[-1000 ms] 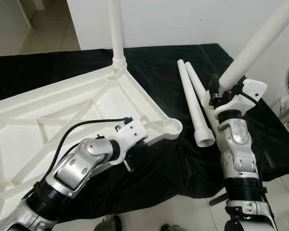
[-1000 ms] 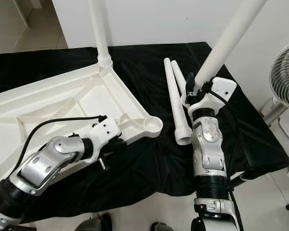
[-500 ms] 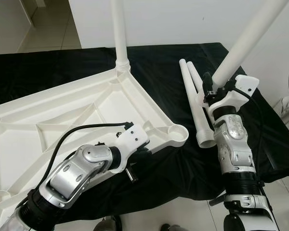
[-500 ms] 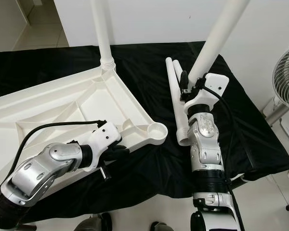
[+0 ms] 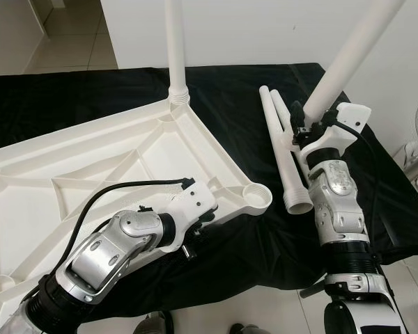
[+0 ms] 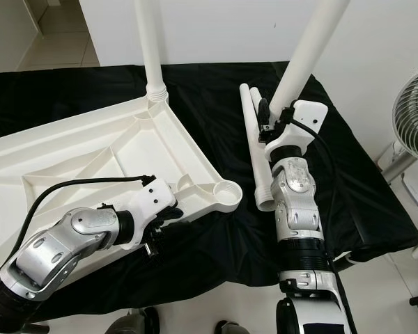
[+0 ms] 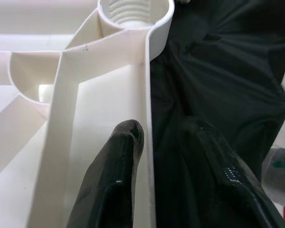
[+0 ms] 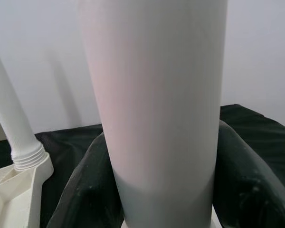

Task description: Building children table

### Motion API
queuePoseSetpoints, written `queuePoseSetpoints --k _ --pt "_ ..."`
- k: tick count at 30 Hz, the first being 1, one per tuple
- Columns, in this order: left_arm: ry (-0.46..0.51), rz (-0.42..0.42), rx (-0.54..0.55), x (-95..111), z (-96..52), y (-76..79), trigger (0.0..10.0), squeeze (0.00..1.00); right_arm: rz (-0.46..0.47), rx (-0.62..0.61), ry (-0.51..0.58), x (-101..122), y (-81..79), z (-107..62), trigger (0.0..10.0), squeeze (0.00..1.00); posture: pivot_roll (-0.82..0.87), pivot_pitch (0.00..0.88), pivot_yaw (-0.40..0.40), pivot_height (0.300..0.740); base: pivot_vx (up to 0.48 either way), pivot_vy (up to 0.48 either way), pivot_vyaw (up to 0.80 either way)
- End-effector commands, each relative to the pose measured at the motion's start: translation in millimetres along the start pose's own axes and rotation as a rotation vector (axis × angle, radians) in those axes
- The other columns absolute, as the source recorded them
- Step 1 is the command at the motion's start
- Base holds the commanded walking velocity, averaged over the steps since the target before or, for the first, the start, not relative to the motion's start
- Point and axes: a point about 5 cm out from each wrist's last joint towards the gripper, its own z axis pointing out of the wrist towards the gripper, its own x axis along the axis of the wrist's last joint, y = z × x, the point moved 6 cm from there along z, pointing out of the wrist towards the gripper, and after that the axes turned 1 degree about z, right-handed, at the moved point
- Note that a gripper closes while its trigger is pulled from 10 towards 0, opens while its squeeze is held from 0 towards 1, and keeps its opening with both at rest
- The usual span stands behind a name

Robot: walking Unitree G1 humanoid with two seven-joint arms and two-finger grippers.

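Observation:
A white plastic table top (image 5: 90, 160) lies upside down on black cloth. One white leg (image 5: 175, 49) stands screwed into its far corner. The near right corner socket (image 5: 256, 196) is empty, its thread visible (image 7: 133, 12). My left gripper (image 7: 164, 130) is open astride the table top's rim just left of that socket, one finger inside the wall and one outside. My right gripper (image 5: 308, 124) is shut on a second white leg (image 5: 348, 49), which tilts up and to the right above the cloth. Two more legs (image 5: 282, 146) lie side by side between the table top and my right arm.
The black cloth (image 5: 70, 97) covers a low surface whose front edge runs near my arms, with pale tiled floor (image 6: 216, 306) below. A white fan (image 6: 411, 104) stands at the right. A white wall (image 5: 265, 28) is close behind.
My right arm has drawn slightly left and tipped the held leg steeper. The left gripper stays astride the rim. The whole view has shifted a little.

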Motion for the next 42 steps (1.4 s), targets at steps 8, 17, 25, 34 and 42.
queuePoseSetpoints --k 8,17,25,34,42 --pt "0.191 -0.076 0.062 34.4 -12.8 -25.0 10.0 0.0 0.016 0.097 -0.024 -4.4 -25.3 -1.3 10.0 0.0 0.1 0.125 -0.039 0.74 0.0 0.0 0.0" --pt "0.377 -0.101 0.285 56.6 -16.9 -56.1 10.0 0.0 0.005 0.185 -0.119 -30.2 -52.9 -20.7 10.0 0.0 0.11 0.132 -0.062 0.74 0.0 0.0 0.0" --pt "0.392 -0.093 0.301 51.5 -11.5 -51.0 10.0 0.0 0.01 0.223 -0.133 -36.1 -62.3 -30.3 10.0 0.0 0.11 0.146 -0.067 0.74 0.0 0.0 0.0" --pt "0.389 -0.106 0.337 45.3 -9.3 -55.8 10.0 0.0 0.057 0.286 -0.129 -30.5 -80.6 -53.1 10.0 0.0 0.1 0.154 -0.065 0.74 0.0 0.0 0.0" --pt "0.4 -0.115 0.349 45.0 -12.0 -55.1 10.0 0.0 0.076 0.263 -0.121 -25.5 -76.2 -67.0 10.0 0.0 0.1 0.162 -0.06 0.74 0.0 0.0 0.0"
